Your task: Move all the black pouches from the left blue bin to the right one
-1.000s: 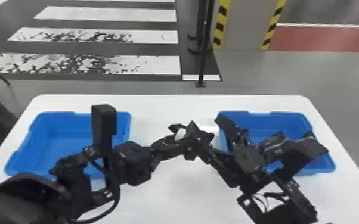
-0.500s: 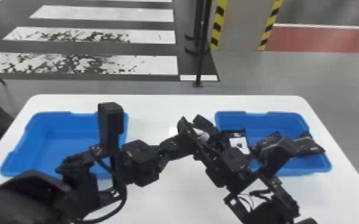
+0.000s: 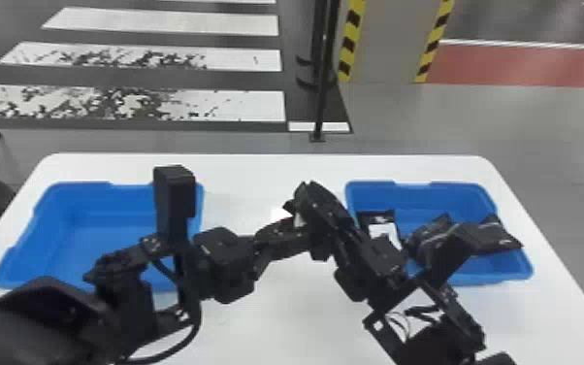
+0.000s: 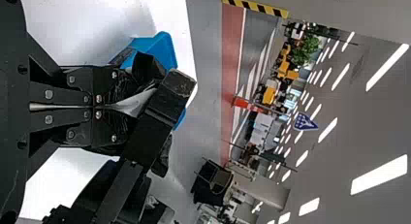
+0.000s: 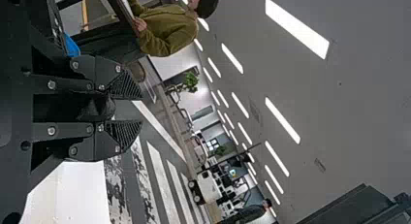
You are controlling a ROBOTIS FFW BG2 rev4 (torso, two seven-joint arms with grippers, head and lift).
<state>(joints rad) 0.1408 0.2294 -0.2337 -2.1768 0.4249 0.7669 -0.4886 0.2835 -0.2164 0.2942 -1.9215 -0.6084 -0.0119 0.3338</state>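
Looking from the head, we see black pouches [image 3: 494,237] in the right blue bin [image 3: 516,273]; our left tool [image 3: 293,233] and right tool [image 3: 300,204] nearly meet above the counter [image 3: 300,310]. Wrist views reveal the left's fingers together, the right's nearly closed, something dark between.

Beyond the far edge of the white desk [image 3: 257,162] lie white crosswalk stripes [image 3: 237,104] toward its left corner, a thin black post [image 3: 321,97] past the middle, and a grey pillar [image 3: 388,39] with yellow-and-black edging; red flooring [image 3: 548,65] runs past the right corner. The left wrist view has a leafy plant [image 4: 306,48], a blue sign [image 4: 304,121] and ceiling lights [image 4: 387,66]. In the right wrist view's background stands what looks like a white cart [image 5: 209,186] with dark wheels.
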